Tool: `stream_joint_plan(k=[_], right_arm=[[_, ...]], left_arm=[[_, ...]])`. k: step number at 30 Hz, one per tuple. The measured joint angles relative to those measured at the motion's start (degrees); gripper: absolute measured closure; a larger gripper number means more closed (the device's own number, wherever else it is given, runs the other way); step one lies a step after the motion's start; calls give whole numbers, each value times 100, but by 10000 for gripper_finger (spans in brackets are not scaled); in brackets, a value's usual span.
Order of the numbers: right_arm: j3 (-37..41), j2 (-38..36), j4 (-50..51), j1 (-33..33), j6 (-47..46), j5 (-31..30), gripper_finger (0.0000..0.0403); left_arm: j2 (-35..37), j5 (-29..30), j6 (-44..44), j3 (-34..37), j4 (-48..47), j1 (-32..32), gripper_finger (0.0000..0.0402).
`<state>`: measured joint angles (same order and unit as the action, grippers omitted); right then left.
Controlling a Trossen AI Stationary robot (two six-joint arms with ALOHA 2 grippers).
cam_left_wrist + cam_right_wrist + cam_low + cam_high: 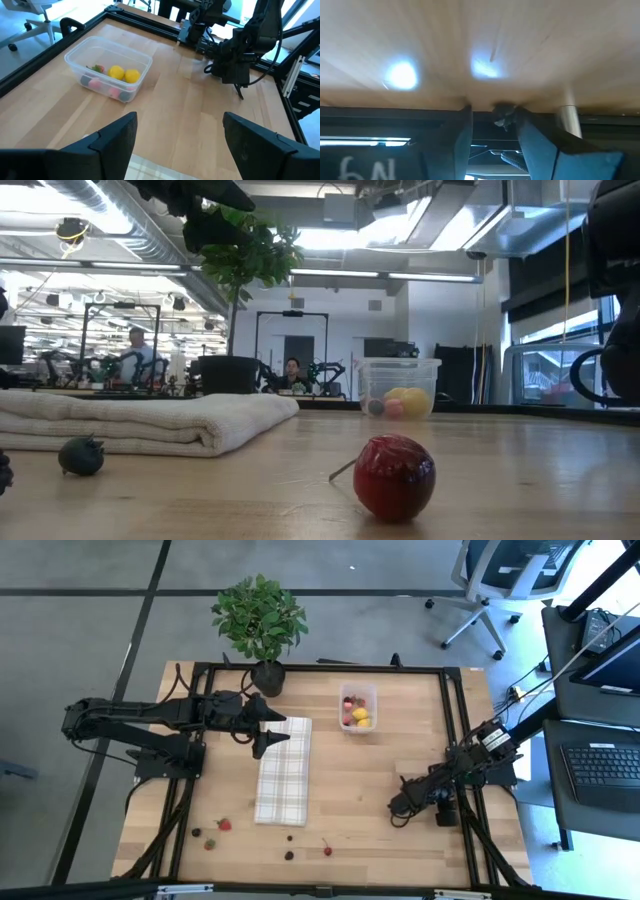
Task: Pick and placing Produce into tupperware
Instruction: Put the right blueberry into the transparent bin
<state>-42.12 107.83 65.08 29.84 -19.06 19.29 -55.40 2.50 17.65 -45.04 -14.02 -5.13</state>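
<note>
The clear tupperware stands on the table's far middle with red, pink and two yellow pieces inside; it also shows in the left wrist view and the low view. Several loose pieces lie near the near edge: a red one, dark ones and a stemmed red one. My left gripper hangs open over the far end of the checked cloth, left of the tupperware. My right gripper sits low at the table's right, its fingers slightly apart.
A potted plant stands at the far edge, just behind my left gripper. The folded checked cloth lies lengthwise in the table's middle. A black frame rail runs around the table. Bare wood lies between the cloth and my right arm.
</note>
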Motion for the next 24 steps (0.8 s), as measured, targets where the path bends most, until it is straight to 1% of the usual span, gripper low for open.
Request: stream_joint_plan(k=[17,20,24], right_arm=[[-14,-4,-31,-17,135,-112,250],[-14,-7,-28,-17,143,-126,263],[-14,-11,-24,-19,161,-170,295]], left_arm=[[0,0,31,0,-1,1,117],[0,0,32,0,0,1,117],[0,1,35,0,0,1,117]])
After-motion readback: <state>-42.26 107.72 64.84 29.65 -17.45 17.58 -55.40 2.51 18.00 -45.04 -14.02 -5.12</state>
